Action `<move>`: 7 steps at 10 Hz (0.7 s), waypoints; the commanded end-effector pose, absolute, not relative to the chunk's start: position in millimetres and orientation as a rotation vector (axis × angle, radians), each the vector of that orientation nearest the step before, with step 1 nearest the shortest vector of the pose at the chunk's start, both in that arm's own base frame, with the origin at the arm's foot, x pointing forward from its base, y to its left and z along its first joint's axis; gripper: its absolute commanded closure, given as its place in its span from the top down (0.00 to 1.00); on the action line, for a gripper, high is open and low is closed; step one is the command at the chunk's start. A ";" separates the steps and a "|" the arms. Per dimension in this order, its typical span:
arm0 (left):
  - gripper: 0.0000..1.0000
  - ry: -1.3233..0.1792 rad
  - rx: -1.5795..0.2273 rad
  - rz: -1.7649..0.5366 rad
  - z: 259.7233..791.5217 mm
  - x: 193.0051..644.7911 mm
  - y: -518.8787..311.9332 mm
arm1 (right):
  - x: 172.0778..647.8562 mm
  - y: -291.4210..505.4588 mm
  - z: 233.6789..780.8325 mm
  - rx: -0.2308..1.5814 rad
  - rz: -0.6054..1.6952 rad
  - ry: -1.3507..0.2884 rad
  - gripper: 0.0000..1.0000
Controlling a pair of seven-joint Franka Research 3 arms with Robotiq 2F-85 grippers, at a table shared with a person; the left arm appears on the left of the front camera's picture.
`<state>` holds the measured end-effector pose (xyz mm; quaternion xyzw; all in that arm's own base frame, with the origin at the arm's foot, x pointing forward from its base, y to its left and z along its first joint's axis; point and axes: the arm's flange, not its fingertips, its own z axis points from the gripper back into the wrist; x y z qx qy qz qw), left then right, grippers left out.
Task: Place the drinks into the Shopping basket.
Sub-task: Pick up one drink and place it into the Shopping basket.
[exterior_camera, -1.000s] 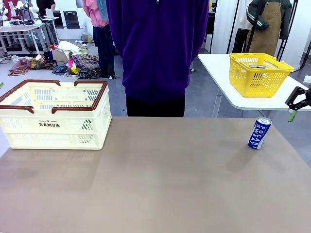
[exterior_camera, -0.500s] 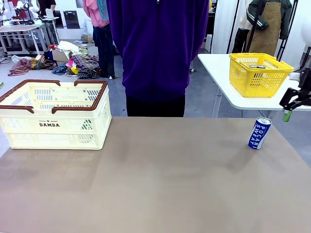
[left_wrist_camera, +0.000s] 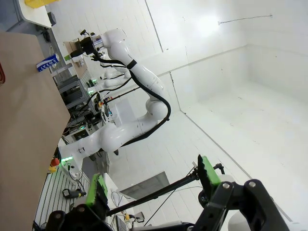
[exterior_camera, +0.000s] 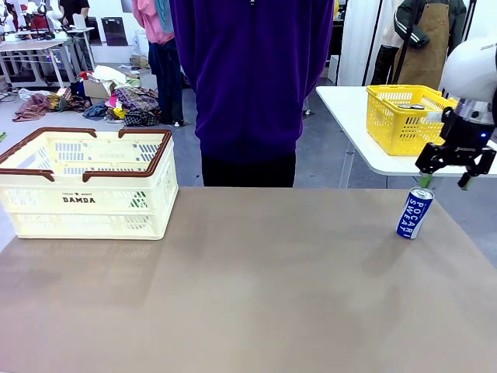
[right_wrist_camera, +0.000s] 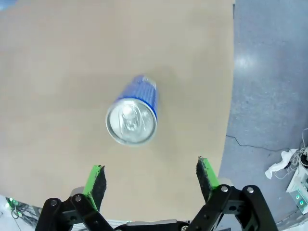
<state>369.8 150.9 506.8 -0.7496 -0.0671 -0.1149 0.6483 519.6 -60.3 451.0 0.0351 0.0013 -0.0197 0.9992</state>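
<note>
A blue can with white "POCARI SWEAT" lettering [exterior_camera: 415, 213] stands upright on the brown table at the far right. My right gripper [exterior_camera: 444, 183] hovers open just above and slightly behind it, fingers pointing down. From the right wrist the can's silver top [right_wrist_camera: 131, 123] lies below, ahead of the spread green pads [right_wrist_camera: 205, 172], nothing between them. The cream Shopping basket [exterior_camera: 85, 202] with brown rim and "DAMDA" print sits at the table's far left. My left gripper [left_wrist_camera: 151, 180] is open, aimed away from the table toward a white wall; the blue can [left_wrist_camera: 48, 63] appears far off in its view.
A person in a purple top [exterior_camera: 252, 85] stands at the far edge, behind the table's middle. A yellow mesh basket [exterior_camera: 411, 116] rests on a white side table at back right. The brown table [exterior_camera: 248, 295] is bare between basket and can.
The right arm has swung in from the right edge and leftward, bringing its open gripper over the blue can. The can and basket have not moved.
</note>
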 end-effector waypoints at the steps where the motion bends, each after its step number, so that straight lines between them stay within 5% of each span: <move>1: 1.00 -0.155 -1.718 -0.263 508.2 368.1 156.3 | 538.5 -50.3 446.7 0.054 -0.070 -0.030 1.00; 7: 1.00 -0.155 -1.718 -0.263 508.2 368.1 156.3 | 566.1 -43.1 415.1 0.046 -0.108 -0.007 1.00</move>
